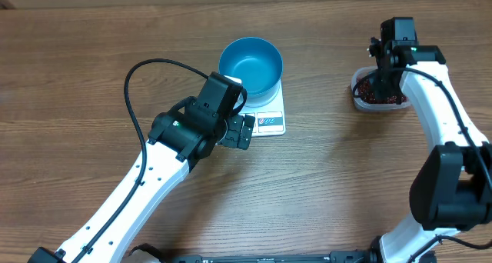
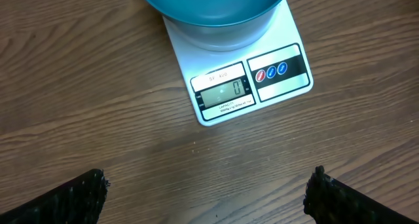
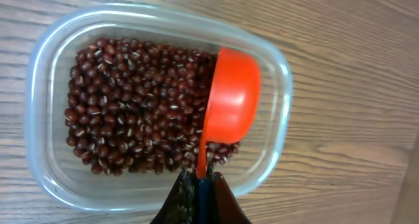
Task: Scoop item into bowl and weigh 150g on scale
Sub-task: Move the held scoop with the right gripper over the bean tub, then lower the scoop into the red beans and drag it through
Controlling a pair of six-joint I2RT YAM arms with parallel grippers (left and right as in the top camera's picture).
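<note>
Wood-grain table (image 1: 77, 63), left gripper (image 1: 240, 131) spread wide, right gripper (image 3: 200, 185) clamped on red scoop (image 3: 230, 96)

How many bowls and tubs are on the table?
2. The blue bowl sits on the white scale near the middle. The clear tub of red beans is on the right side, with a red scoop in it. None seem hidden.

We find the bowl (image 1: 250, 63) on the rear of the scale (image 1: 270, 122), with the scale's display panel uncovered in front. The left gripper (image 1: 241, 131) hangs just before the scale's front left corner. Well apart to the right on the surface (image 1: 77, 55) stands the tub (image 1: 358, 101). The beans (image 3: 131, 112) lie inside it, and the scoop (image 3: 230, 99) sits tilted among them.
</note>
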